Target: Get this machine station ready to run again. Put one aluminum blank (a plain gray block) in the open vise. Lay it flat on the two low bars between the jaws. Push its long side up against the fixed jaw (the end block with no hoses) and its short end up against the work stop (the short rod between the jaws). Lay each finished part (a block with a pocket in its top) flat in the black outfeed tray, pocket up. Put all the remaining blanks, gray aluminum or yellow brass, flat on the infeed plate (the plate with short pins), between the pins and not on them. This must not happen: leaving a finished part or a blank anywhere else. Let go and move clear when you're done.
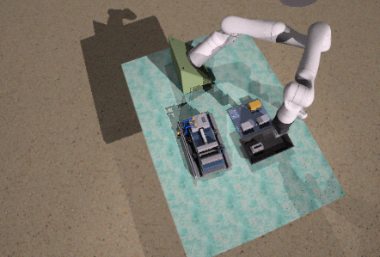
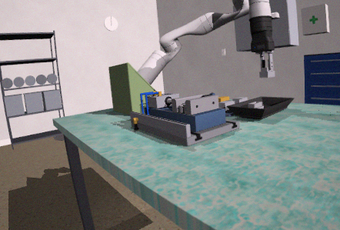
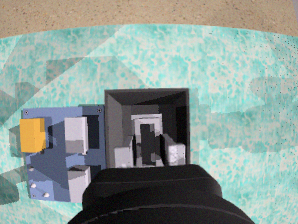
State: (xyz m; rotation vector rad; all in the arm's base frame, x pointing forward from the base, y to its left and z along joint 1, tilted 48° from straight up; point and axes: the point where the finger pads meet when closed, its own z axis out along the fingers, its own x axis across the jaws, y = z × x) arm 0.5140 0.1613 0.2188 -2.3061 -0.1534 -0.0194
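My gripper [image 2: 266, 68] hangs high above the black outfeed tray and is shut on a small gray block [image 2: 267, 74]. In the wrist view the block [image 3: 148, 156] sticks out on both sides of the fingers; its top shows between them, with a dark pocket in it. Below it, the tray holds one finished part [image 1: 257, 147] with a pocket in its top. The infeed plate [image 1: 249, 118] next to the tray carries a yellow brass blank [image 1: 255, 105] and two gray blanks [image 1: 247, 126] [image 1: 262, 120]. The vise [image 1: 204, 143] stands left of the plate.
A green wedge block [image 1: 185, 66] stands behind the vise near the arm's base. The arm's links arc over the back of the table. The teal mat's right edge lies just past the tray.
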